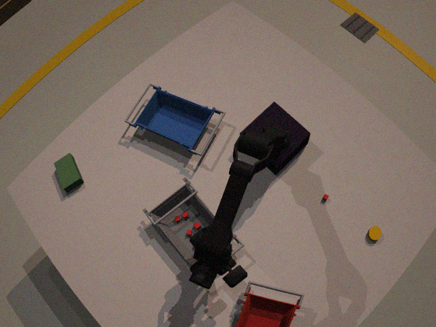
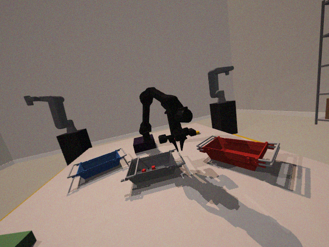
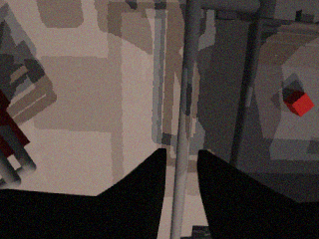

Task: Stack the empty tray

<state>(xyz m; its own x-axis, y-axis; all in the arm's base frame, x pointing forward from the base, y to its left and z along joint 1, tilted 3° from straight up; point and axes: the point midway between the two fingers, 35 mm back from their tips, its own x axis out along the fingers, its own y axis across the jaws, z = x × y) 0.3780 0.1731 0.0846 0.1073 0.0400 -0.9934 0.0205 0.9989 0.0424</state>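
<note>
The grey tray (image 1: 170, 242) (image 2: 155, 174) (image 3: 219, 90) holds small red blocks (image 1: 197, 225) (image 2: 153, 166) (image 3: 299, 104). One wire bar (image 1: 175, 207) (image 2: 136, 165) lies in across its top, inboard of one end. Its other bar (image 1: 238, 248) (image 3: 185, 100) stands out beyond the opposite end. My gripper (image 2: 179, 150) (image 3: 181, 156) is slightly open, fingers down at that outer bar. In the wrist view the bar runs between the fingertips with a gap on each side; contact is not visible. The arm hides the fingertips in the top view. The blue tray (image 1: 186, 105) (image 2: 101, 165) is empty, its bars swung out.
A red tray (image 1: 267, 302) (image 2: 231, 157) with bars out stands near the grey tray's outer-bar end. A green block (image 1: 68, 172) (image 2: 17, 239), a loose red block (image 1: 325, 197) and a yellow disc (image 1: 375, 233) (image 2: 197, 132) lie farther off.
</note>
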